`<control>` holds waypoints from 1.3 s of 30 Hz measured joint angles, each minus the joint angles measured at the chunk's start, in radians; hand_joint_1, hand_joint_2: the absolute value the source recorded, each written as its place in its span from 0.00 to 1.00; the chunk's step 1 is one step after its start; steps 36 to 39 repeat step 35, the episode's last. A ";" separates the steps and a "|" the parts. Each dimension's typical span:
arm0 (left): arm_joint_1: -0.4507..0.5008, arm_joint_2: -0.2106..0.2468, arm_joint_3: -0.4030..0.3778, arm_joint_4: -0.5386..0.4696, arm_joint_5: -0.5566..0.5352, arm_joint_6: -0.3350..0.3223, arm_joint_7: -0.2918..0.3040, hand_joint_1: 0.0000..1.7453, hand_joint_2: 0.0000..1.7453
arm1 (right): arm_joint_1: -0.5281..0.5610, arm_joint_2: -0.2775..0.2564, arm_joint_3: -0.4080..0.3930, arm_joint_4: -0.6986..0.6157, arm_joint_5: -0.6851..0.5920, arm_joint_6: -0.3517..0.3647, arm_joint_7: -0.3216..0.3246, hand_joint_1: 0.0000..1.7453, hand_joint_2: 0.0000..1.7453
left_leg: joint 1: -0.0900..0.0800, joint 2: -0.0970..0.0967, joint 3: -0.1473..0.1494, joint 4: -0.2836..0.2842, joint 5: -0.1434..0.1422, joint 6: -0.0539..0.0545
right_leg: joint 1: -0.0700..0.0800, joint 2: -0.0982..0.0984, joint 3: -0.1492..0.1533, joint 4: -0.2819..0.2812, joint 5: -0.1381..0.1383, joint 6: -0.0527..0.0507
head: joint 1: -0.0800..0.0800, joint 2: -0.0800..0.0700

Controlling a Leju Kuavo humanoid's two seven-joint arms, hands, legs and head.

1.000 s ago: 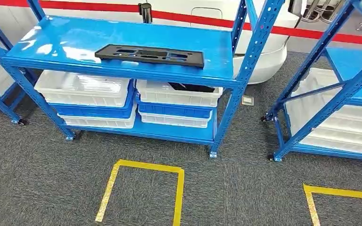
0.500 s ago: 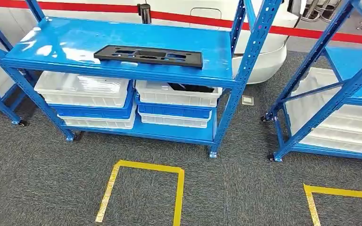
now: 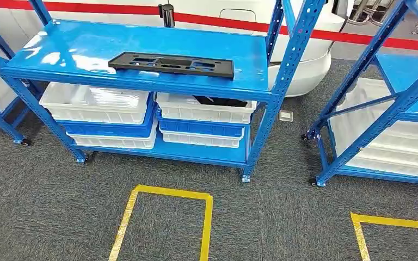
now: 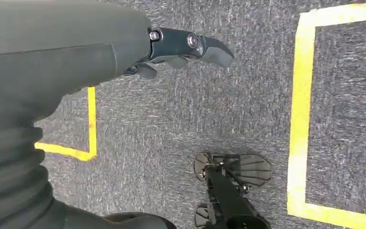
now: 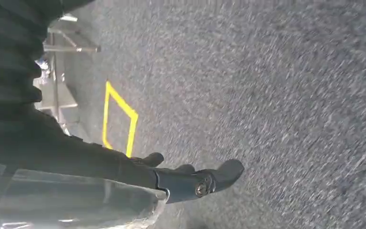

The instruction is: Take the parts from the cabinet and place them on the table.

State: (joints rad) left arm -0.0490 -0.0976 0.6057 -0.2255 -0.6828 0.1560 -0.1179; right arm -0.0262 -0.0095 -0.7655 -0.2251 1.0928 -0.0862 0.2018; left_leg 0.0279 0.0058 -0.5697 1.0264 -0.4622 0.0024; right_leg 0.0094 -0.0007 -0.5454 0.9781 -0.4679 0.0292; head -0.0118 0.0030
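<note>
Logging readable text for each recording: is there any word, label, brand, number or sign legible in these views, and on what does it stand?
None can be read.
Black part on the blue shelf: moulded cut-outs, no lettering visible.
White bins: no labels visible.
Yellow floor tape: plain outlines, no characters.
Red stripe behind the shelves: plain colour, no text.
Left hand and right hand: no markings legible.
</note>
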 joint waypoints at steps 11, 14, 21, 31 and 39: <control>0.052 0.022 -0.152 -0.041 0.180 -0.039 0.031 0.00 0.00 | 0.046 0.000 0.193 -0.036 -0.289 0.024 -0.052 0.00 0.00 | 0.001 0.000 0.000 0.000 0.000 0.000 | 0.000 0.000 0.000 0.000 0.000 -0.001 | 0.000 0.000; 0.066 0.028 -0.195 -0.053 0.229 -0.052 0.039 0.00 0.00 | 0.059 0.000 0.248 -0.047 -0.367 0.025 -0.068 0.00 0.00 | 0.001 0.000 0.000 0.000 0.000 0.000 | 0.000 0.000 0.000 0.000 -0.001 -0.002 | 0.000 0.000; 0.098 0.043 -0.291 -0.079 0.341 -0.075 0.059 0.00 1.00 | 0.087 0.000 0.369 -0.071 -0.547 0.043 -0.100 0.00 1.00 | 0.001 0.000 0.000 0.000 0.000 0.000 | 0.000 0.000 -0.001 0.000 -0.002 -0.002 | 0.000 0.000; 0.144 0.063 -0.431 -0.116 0.507 -0.113 0.085 0.00 1.00 | 0.128 0.003 0.547 -0.107 -0.810 0.061 -0.146 0.00 1.00 | 0.001 0.000 -0.001 0.000 0.000 0.000 | 0.000 0.000 -0.001 0.000 -0.002 -0.003 | 0.000 0.000; 0.164 0.071 -0.487 -0.132 0.573 -0.127 0.095 0.00 1.00 | 0.146 0.004 0.617 -0.121 -0.917 0.071 -0.166 0.00 1.00 | 0.001 0.000 -0.001 0.000 0.000 0.000 | 0.000 0.000 -0.001 0.000 -0.002 -0.003 | 0.000 0.000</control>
